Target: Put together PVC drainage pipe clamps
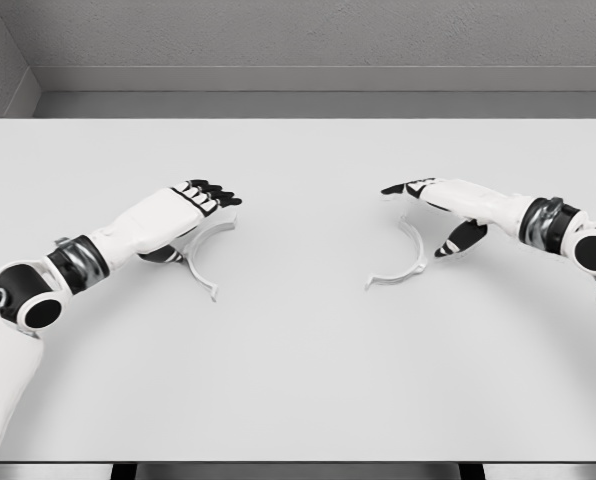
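Head view gives you two clamp halves, both lying flat on the bench, no bins or trays holding anything. Left clamp half is a pale curved strip at centre-left, partly under your left hand; its lower end sticks out toward you. Right clamp half sits at centre-right, arc opening to the left, just below your right hand. The two halves lie well apart. Left hand hovers over its piece with fingers extended and close together, gripping nothing. Right hand has fingers stretched out leftward, thumb hanging down beside the clamp, gripping nothing; you cannot tell if it touches. Bench is plain white. Grey textured wall runs behind it.
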